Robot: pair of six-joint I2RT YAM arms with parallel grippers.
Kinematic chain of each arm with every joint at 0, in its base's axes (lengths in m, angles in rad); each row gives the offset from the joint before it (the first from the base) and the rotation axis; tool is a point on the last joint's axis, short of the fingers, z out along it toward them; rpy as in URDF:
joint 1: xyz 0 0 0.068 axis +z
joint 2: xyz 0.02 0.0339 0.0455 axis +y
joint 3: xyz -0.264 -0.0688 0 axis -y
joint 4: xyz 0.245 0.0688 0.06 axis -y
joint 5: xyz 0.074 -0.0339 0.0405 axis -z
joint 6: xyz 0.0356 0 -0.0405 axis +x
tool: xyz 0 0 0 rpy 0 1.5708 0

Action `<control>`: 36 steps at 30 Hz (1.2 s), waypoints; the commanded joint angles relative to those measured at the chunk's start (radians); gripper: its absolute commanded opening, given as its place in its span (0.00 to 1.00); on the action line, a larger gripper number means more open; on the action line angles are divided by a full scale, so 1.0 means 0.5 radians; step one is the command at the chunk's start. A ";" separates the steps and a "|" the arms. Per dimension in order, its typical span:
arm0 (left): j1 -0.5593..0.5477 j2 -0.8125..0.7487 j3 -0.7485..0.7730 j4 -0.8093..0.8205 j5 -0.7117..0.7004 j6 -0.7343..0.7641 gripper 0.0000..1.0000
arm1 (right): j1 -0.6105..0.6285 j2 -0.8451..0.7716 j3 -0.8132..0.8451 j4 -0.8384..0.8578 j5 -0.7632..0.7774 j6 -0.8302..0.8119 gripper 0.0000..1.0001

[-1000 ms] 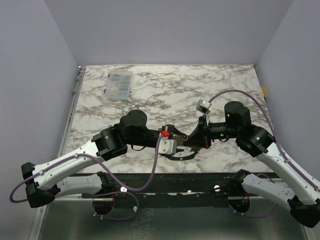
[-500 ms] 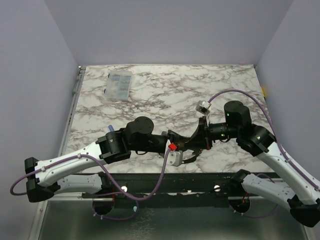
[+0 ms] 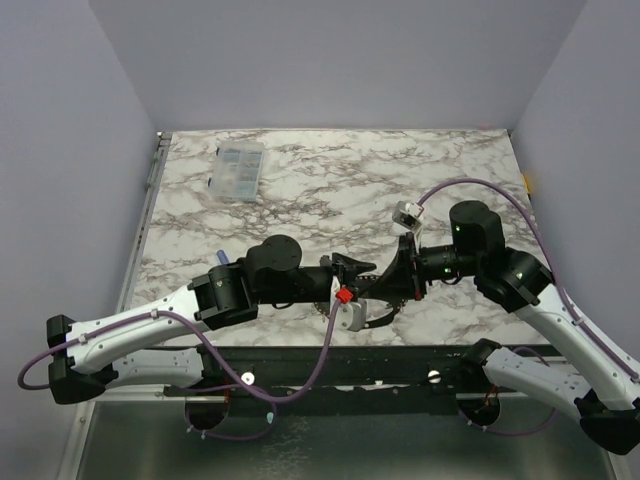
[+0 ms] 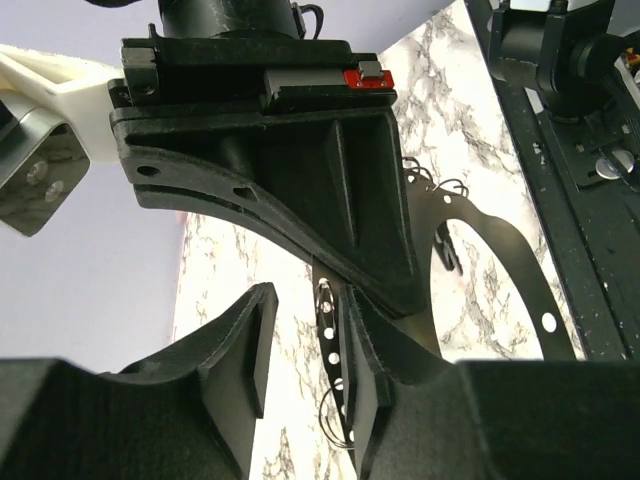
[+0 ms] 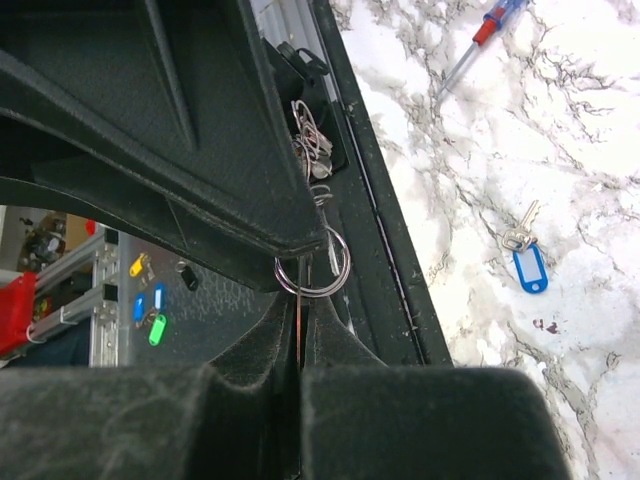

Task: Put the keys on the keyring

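The coming move turns on the small metal ring at the perforated plate. The blue-tagged key (image 5: 529, 268) lies flat on the worktop (image 5: 600, 130), well apart from the keyring (image 5: 346, 262) and off toward the left arm's side, with its blade pointing away from the right claw (image 5: 301, 306) and its tag nearer. The right claw is pressed together and appears to pinch the lower edge of the keyring's small metal ring, high over the worktop. The left claw (image 4: 306, 300) meets it almost tip to tip with its fingers spread. A flat, stiff perforated plate (image 4: 331, 340), probably part of the keyring, reaches between them. Both forearms reach in low toward the middle. The left claw, holding nothing, seems about to close on the ring.
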 commanded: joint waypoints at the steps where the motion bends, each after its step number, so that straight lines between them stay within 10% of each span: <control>1: 0.024 0.020 -0.021 0.069 -0.197 0.027 0.33 | 0.016 -0.045 0.078 -0.069 -0.186 -0.009 0.01; 7: 0.024 0.022 -0.019 0.066 -0.209 -0.037 0.24 | 0.017 -0.044 0.084 -0.088 -0.221 -0.036 0.01; 10: 0.024 0.013 -0.018 0.058 -0.179 -0.065 0.01 | 0.015 -0.045 0.085 -0.096 -0.204 -0.059 0.01; 36: 0.024 0.102 0.195 -0.086 -0.049 -0.543 0.00 | 0.015 -0.185 -0.140 0.085 0.320 -0.579 0.01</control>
